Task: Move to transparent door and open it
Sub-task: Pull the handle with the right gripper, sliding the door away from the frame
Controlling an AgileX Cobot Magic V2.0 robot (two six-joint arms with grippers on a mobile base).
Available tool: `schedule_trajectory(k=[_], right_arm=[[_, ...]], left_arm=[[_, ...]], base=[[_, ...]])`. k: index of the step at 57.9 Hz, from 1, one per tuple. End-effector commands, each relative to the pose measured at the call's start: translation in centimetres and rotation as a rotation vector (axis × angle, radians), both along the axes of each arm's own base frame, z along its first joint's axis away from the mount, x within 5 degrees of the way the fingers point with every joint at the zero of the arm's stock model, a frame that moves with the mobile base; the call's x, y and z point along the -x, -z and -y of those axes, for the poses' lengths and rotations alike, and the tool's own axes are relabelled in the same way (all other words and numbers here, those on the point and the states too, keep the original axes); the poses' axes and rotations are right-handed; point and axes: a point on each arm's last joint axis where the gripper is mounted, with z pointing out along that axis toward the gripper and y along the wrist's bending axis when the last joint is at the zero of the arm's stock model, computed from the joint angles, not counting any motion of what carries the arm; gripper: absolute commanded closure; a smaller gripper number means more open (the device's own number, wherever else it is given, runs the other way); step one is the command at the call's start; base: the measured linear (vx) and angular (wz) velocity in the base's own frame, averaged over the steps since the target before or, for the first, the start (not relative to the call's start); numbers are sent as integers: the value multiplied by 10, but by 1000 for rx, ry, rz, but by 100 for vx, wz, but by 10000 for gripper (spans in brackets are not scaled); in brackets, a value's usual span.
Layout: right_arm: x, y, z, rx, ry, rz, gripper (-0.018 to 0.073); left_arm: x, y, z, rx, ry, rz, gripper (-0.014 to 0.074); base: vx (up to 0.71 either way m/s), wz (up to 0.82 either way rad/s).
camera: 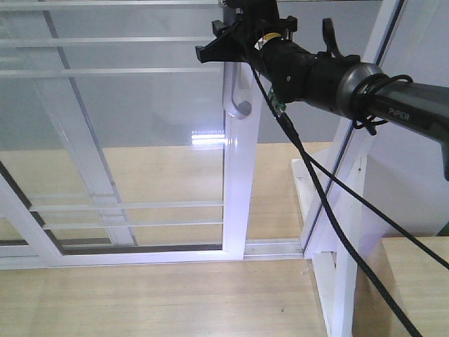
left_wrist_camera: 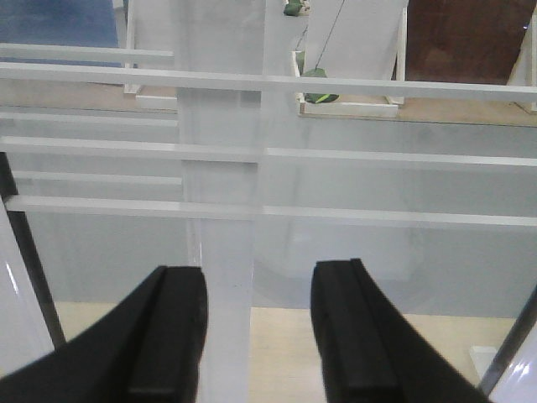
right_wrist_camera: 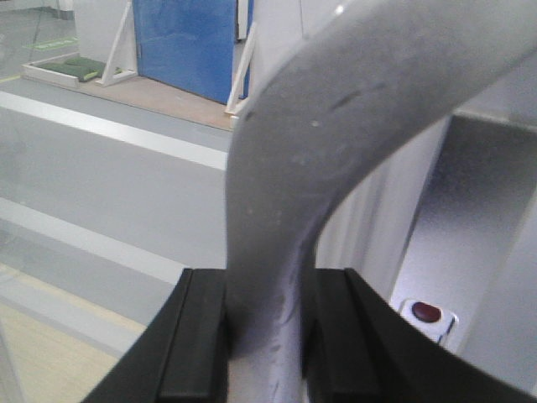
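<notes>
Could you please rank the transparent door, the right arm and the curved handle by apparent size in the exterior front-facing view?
1. transparent door, filling most of the view.
2. right arm, enlarged by nearness to the camera.
3. curved handle, only its lower end visible.

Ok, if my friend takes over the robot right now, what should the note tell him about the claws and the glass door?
Right claw: shut on the curved grey handle of the transparent door.
Left claw: open, holding nothing, pointed at the glass and its white bars.
Done: the robot is at the door and the handle is gripped.
Left: slide the door along its floor track. Whether it is open at all yet cannot be told.
</notes>
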Motion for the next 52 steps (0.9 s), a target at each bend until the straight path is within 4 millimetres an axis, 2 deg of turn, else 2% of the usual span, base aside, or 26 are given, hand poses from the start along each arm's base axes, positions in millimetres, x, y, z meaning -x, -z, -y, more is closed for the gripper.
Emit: schedule_trajectory(k=[1, 9, 28, 41, 52], right_arm=[[3, -56, 12, -103, 53, 202, 329], [9, -55, 1, -103, 25, 191, 305], [25, -49, -29, -76, -66, 131, 155], [33, -52, -37, -68, -96, 114, 144], [36, -63, -33, -61, -93, 137, 146]], left_arm=[[0, -21, -1, 6, -11, 122, 167], [0, -21, -1, 6, -11, 122, 167], [0, -21, -1, 6, -11, 122, 167], [0, -21, -1, 6, -11, 122, 167], [0, -21, -1, 6, -11, 122, 167]], base=[[0, 0], [0, 0], [0, 0], [0, 0], [0, 0]])
